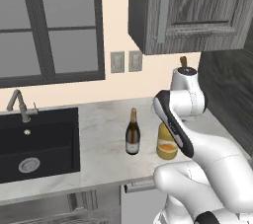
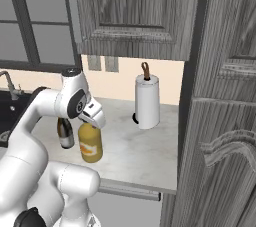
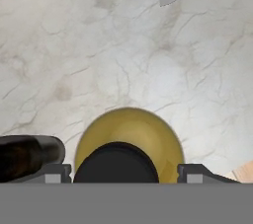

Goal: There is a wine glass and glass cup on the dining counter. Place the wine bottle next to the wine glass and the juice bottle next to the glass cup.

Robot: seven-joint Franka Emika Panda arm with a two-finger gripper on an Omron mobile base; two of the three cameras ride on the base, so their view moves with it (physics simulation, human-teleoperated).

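The claw (image 3: pixel 121 173) sits over the juice bottle (image 3: pixel 128 139), one finger each side of its cap. Gripping or not? Not gripping. The wine bottle (image 1: pixel 132 133) stands beside it on the counter (image 1: pixel 104 134).

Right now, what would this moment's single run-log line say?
phase: grasping | hand: straddling dark cap of squat yellow juice bottle, not gripping | slim dark wine bottle: upright beside it on marble counter
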